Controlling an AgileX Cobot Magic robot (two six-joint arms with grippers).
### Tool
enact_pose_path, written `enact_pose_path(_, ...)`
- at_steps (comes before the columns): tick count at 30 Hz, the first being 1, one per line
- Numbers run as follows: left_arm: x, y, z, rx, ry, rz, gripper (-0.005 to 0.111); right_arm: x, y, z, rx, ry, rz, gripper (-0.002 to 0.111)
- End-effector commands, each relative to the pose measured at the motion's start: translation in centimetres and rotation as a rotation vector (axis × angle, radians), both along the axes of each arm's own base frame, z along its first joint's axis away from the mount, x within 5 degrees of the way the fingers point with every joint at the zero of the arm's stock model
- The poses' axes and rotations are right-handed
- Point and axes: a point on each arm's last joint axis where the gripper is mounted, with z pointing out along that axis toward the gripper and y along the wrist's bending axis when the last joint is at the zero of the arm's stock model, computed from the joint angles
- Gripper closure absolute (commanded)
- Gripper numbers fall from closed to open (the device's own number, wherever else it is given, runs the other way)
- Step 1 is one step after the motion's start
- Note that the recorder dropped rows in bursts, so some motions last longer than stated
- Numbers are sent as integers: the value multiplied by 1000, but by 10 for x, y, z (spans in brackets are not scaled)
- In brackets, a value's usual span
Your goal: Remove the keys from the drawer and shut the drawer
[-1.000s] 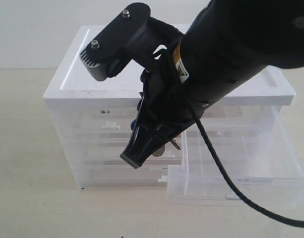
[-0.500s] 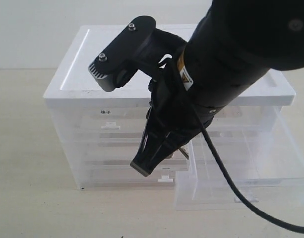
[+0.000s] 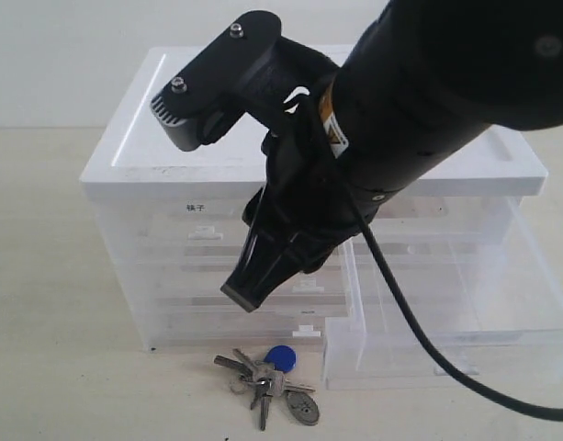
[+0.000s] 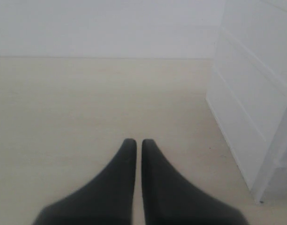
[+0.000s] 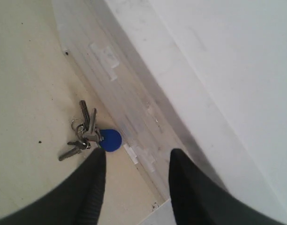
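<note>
The keys (image 3: 267,378) lie on the table in front of the drawer unit, with the blue fob (image 3: 280,356) toward the unit and the oval tag (image 3: 302,407) nearest the camera. In the right wrist view the keys (image 5: 86,132) and fob (image 5: 109,139) rest beside the unit's base. My right gripper (image 3: 252,287) hangs open above them, holding nothing; its fingertips (image 5: 97,157) stand well apart. The translucent drawer (image 3: 446,303) is pulled out at the lower right. My left gripper (image 4: 135,143) is shut on nothing, over bare table to the side of the unit.
The plastic drawer unit has a white top (image 3: 152,147) and several shut drawers, one at the upper left labelled in black characters (image 3: 196,208). Its side wall (image 4: 251,108) stands to the right in the left wrist view. My right arm's black cable (image 3: 419,340) hangs across the pulled-out drawer.
The keys hung from my right gripper in the earlier frames; now they lie on the table and the gripper is open. The right arm is in about the same place.
</note>
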Motion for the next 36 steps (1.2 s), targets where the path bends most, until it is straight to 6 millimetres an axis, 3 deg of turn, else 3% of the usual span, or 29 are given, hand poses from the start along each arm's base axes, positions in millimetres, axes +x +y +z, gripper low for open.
enact_pose_path(1,0,0,2,3,-12,-1,102,-4,-5,12,27,-29,6,83)
enact_pose_path(4,0,0,2,3,-12,-1,102,-12,-17,29,62,-56,35,109)
enact_pose_path(14,0,0,2,3,-12,-1,102,-59,-49,50,42,160,227,108)
enact_pose_path(18,0,0,2,3,-12,-1,102,-84,-51,36,39,345,429,108)
enact_pose_path(20,0,0,2,3,-12,-1,102,-90,-54,10,-17,417,482,108)
enact_pose_path(23,0,0,2,3,-12,-1,102,-85,-64,-25,-141,380,462,108)
enact_pose_path(25,0,0,2,3,-12,-1,102,-79,-69,-33,-202,316,438,108)
enact_pose_path(31,0,0,2,3,-12,-1,102,-56,-78,-32,-312,113,292,108)
enact_pose_path(36,0,0,2,3,-12,-1,102,-48,-75,-29,-286,27,259,108)
